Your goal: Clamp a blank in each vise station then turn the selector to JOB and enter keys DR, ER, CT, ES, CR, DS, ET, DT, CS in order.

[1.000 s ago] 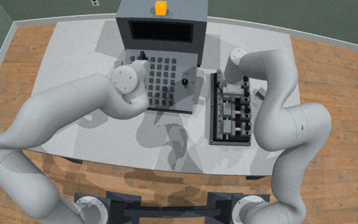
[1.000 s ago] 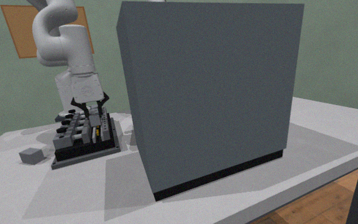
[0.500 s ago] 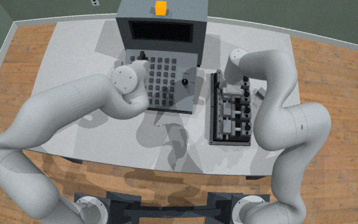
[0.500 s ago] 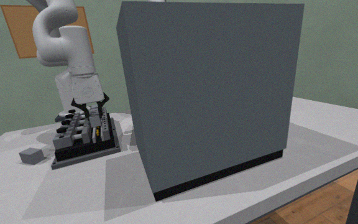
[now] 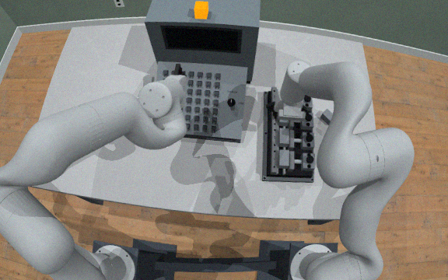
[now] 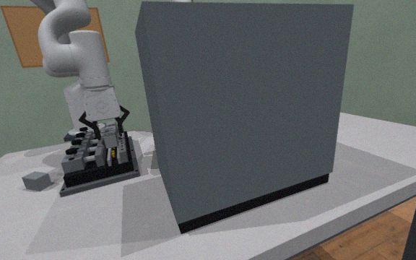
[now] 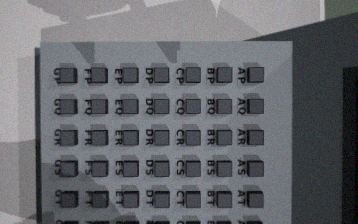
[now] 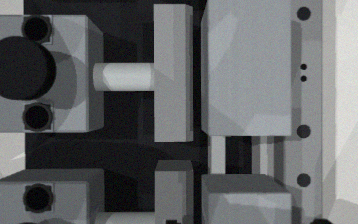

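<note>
Apparently a robotics lab or workshop, with thick white jointed robot arms [image 5: 64, 144] [image 6: 96, 54], a big grey metal control cabinet [image 5: 204, 43] [image 6: 244, 108], a black-and-grey metal vise bank [image 5: 264, 155] [image 6: 100, 177], plain green walls [image 5: 325, 19] [image 6: 392, 72]

Lower key rows [image 7: 193, 221] cut off (left wrist view)
</note>
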Robot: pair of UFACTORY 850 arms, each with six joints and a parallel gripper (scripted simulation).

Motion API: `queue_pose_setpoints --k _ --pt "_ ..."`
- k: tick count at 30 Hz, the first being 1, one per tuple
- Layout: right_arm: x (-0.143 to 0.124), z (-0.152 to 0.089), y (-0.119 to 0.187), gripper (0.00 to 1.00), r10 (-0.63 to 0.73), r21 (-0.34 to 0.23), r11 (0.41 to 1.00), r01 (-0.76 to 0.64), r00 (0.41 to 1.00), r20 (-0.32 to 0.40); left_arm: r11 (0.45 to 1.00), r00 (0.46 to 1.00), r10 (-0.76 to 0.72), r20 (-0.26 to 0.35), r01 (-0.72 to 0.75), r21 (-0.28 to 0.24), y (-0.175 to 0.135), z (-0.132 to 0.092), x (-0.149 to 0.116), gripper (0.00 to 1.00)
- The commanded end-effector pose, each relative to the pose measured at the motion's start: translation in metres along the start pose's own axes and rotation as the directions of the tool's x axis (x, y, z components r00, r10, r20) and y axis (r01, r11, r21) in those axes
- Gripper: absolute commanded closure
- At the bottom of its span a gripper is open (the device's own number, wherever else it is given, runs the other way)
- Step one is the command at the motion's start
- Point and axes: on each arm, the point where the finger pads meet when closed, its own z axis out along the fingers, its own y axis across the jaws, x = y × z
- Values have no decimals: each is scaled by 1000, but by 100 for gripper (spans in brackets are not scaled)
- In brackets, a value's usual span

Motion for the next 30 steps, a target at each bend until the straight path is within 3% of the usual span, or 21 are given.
queue_pose_setpoints --k 1,3,7,9,10,21,26,30 --pt "-1 -6 0 31 0 -1 1000 0 1000 2 1000 1000 -1 1 1 -2 1 -1 0 0" --pt "-1 -66 0 31 0 -1 1000 0 1000 2 1000 1000 -1 1 1 -2 1 -1 0 0" --pt "-1 -111 0 31 0 -1 1000 0 1000 2 1000 1000 -1 1 1 -2 1 -1 0 0" --pt "-1 -111 0 31 0 -1 1000 0 1000 2 1000 1000 -1 1 1 -2 1 -1 0 0" --pt "-1 -126 0 31 0 -1 1000 0 1000 2 1000 1000 -1 1 1 -2 1 -1 0 0" --pt "-4 -126 -7 31 -28 0 1000 28 1000 2 1000 1000 -1 1 1 -2 1 -1 0 0" --pt "-10 -126 -24 31 -97 0 995 97 995 2 1000 1000 -1 1 1 -2 1 -1 0 0" --pt "-23 -126 -65 31 -257 0 966 257 966 2 1000 1000 -1 1 1 -2 1 -1 0 0"
